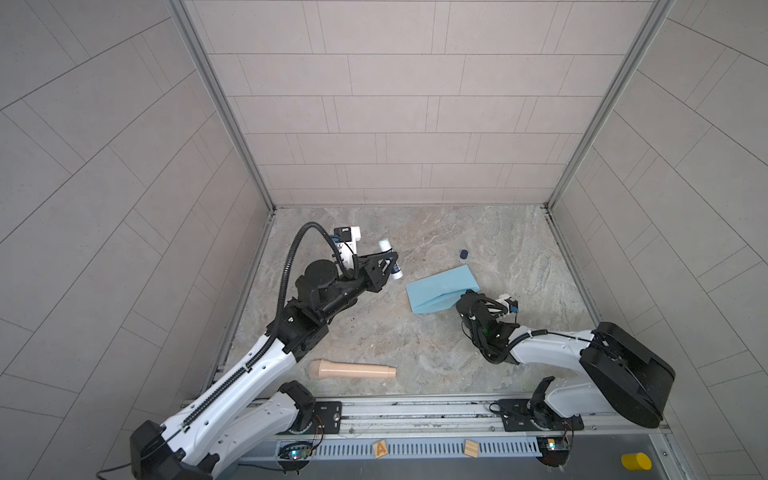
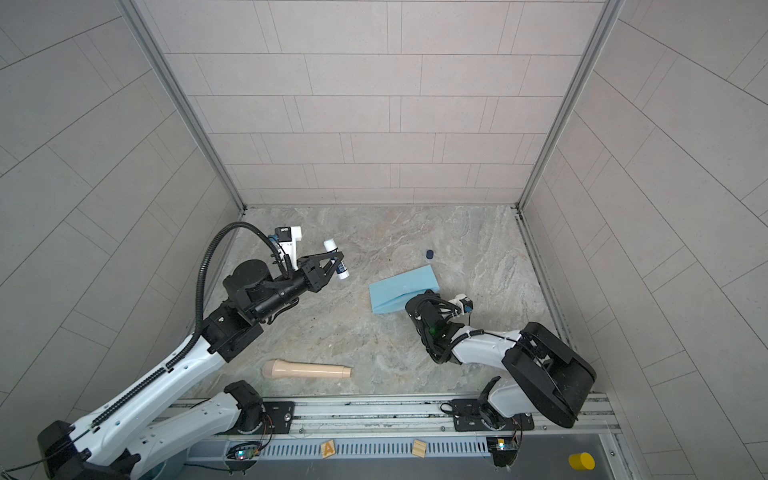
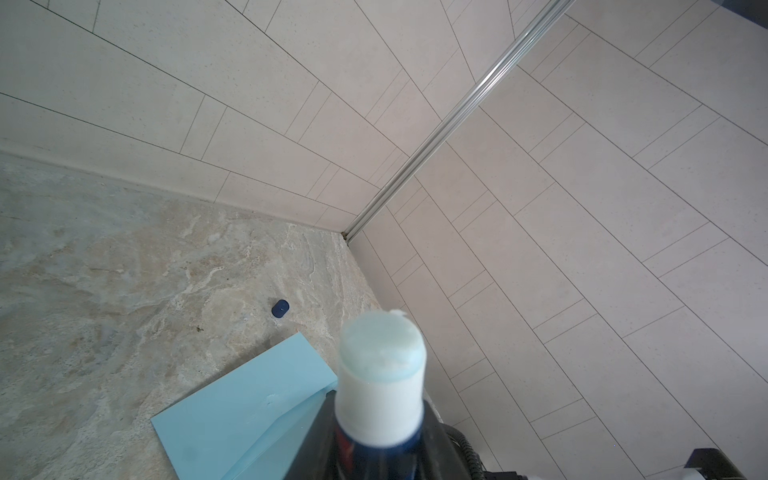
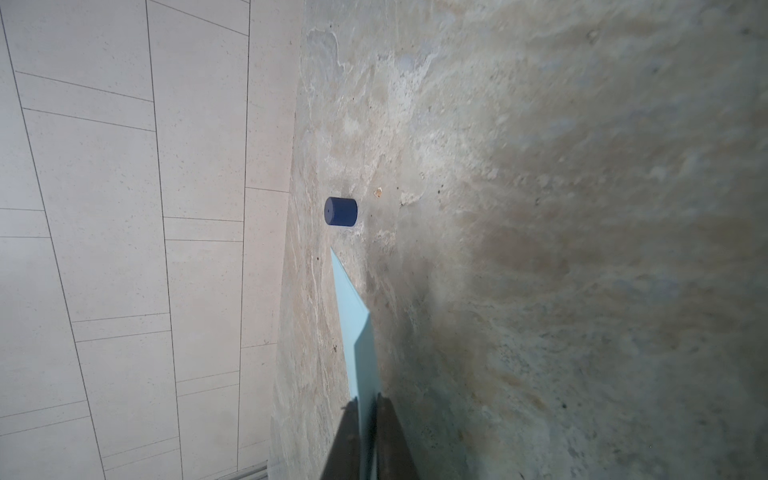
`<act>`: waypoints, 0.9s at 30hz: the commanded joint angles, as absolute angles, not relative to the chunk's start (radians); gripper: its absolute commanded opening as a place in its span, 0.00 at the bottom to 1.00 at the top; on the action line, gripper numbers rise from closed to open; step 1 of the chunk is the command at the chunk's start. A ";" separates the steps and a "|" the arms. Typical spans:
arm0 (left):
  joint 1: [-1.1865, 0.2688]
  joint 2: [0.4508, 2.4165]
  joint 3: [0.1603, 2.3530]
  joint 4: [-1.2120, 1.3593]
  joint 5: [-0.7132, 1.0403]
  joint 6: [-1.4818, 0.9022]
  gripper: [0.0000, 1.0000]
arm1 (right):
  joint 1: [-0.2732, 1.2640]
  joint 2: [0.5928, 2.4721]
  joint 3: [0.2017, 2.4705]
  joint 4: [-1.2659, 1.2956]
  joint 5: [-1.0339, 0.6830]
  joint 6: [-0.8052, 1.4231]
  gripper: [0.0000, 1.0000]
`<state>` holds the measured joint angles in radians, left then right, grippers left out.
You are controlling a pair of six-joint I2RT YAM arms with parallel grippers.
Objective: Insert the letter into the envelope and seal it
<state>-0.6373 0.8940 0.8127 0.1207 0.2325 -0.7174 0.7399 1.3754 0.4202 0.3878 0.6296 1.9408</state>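
here the right fingers [image 4: 384, 424] stand nearly closed, with the edge of the envelope [image 4: 358, 324] pinched between them. the envelope [image 1: 436, 291] lies on the bench [image 1: 374, 328] right of middle, a diagonal fold line showing on its top. the left fingers [image 1: 384, 261] clamp an uncapped glue stick [image 1: 383, 245], held above the bench, left of the envelope and apart from it. a dark blue cap [image 1: 464, 254] sits on the bench near the envelope's far edge.
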 commanded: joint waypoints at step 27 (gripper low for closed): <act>-0.642 0.945 0.823 0.261 0.284 -1.003 0.00 | 0.736 0.877 0.551 0.326 0.088 0.317 0.84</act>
<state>-0.6373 0.9432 0.8124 0.1936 0.2657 -0.9157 0.7376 0.9073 0.4988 0.3420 0.2539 0.6807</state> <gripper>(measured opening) 0.272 0.831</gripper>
